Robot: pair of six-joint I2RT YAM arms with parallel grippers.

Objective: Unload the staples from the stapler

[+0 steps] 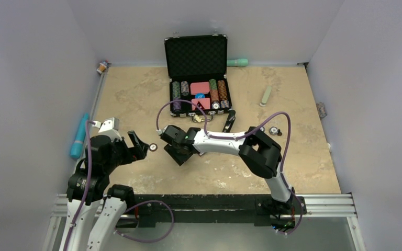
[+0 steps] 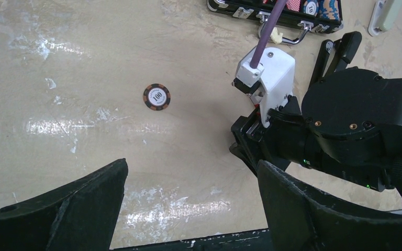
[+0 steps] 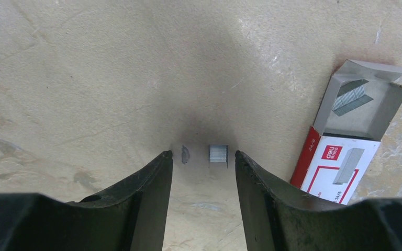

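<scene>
**Right hand poised over loose staples, stapler lying apart**

On the left, left hand spread wide and empty above the bench, with a lone poker chip lying a little beyond its fingertips.

Near the middle, right hand pointing down, partly open, gripping nothing. Two fingers straddling the staples: a tiny silvery strip flat on the bench, closer to one finger than the other, apparently touching neither.

Close beside the strip, a red-and-white staple box, flap open, more strips inside.

Farther right and farther back, the stapler, black and slim, lying just in front of an open poker chip case. Top arm raised or shut, hard to tell.

Well to the right, a pale grey-green bar.

Strip probably featherweight, stiff yet brittle. Apt to snap into pieces or skid on the smooth bench if nudged. Best taken across its two long sides, fingertips brought right down to the bench, then closed gently and squarely.
</scene>
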